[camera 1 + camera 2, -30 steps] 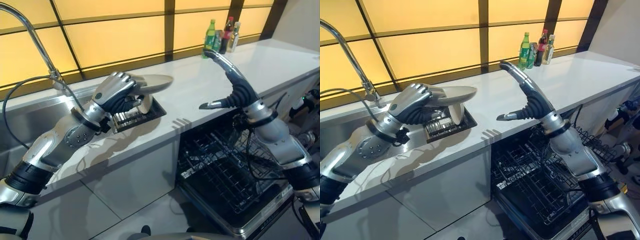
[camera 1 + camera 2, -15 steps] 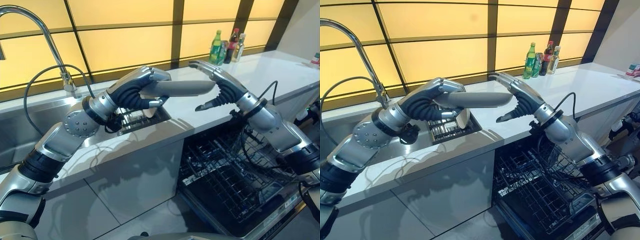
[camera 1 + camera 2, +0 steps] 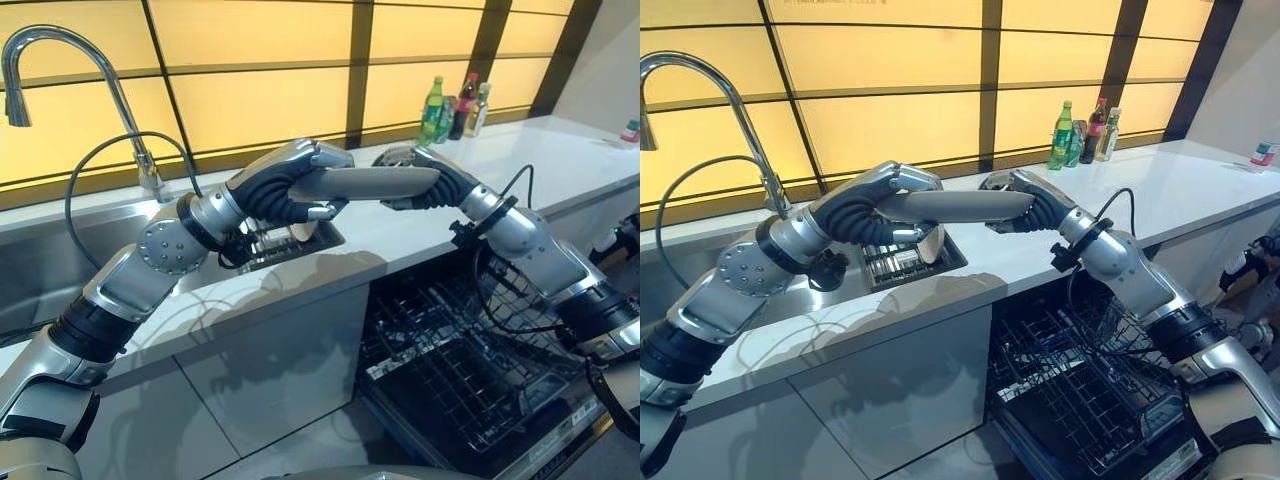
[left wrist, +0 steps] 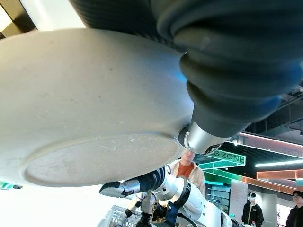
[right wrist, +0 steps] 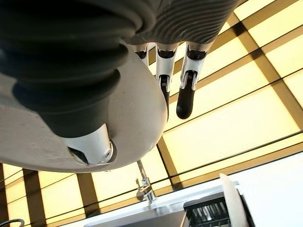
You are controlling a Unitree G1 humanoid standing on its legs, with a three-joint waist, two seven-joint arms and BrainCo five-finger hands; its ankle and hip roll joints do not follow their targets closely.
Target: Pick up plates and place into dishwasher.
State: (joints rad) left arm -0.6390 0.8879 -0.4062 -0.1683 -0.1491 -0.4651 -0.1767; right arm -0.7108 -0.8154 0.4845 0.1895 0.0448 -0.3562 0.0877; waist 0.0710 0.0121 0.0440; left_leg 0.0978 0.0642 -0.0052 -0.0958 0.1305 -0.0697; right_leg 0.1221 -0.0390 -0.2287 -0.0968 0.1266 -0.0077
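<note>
Left hand (image 3: 290,180) is gripping a grey plate (image 3: 365,183), fingers curled over its left rim, holding it tilted above the dish rack (image 3: 902,262). Right hand (image 3: 1025,205) is closing around the plate's opposite rim, right of the rack. Another plate (image 3: 930,240) is standing in the rack. Open dishwasher (image 3: 450,370) is sitting below, right of the rack.

The round matte plate (image 3: 365,183) is pale grey-beige, unpatterned; the left hand (image 3: 290,185) and right hand (image 3: 425,180) are silver with dark ribbed covers; the long stone countertop (image 3: 520,150) is white; the wall panels (image 3: 890,110) glow amber between dark brown bars; the dishwasher rack (image 3: 450,360) is black wire; one bottle (image 3: 1061,132) is green.
</note>
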